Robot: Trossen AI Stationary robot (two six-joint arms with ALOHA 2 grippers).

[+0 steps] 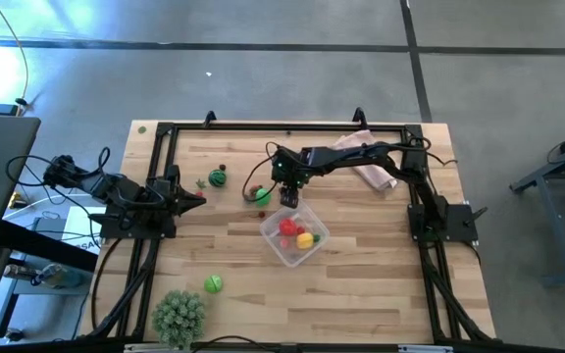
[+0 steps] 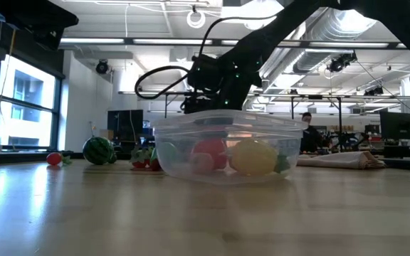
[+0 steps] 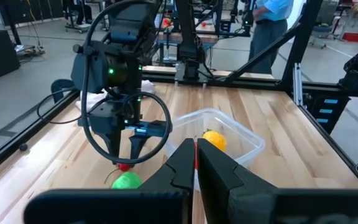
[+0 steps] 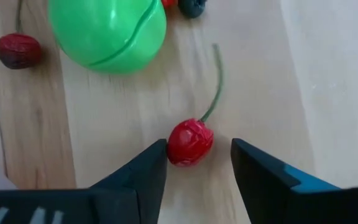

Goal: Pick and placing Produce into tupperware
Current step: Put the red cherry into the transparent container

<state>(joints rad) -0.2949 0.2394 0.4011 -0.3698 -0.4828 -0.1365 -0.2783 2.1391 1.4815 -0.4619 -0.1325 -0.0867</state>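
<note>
Your right gripper (image 4: 194, 158) hangs with its dark fingers parted around the small red cherry (image 4: 190, 142) on the wood, beside the clear squarish tupperware (image 1: 295, 235).

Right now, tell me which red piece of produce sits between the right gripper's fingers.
The stemmed red cherry, between the open right gripper fingers; the darker cherry lies apart.

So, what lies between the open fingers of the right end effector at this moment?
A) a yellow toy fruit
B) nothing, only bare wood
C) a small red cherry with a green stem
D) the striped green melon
C: in the right wrist view the small red cherry with its thin green stem sits on the wood between the two dark fingers of the right end effector, which stand apart on either side of it.
</note>
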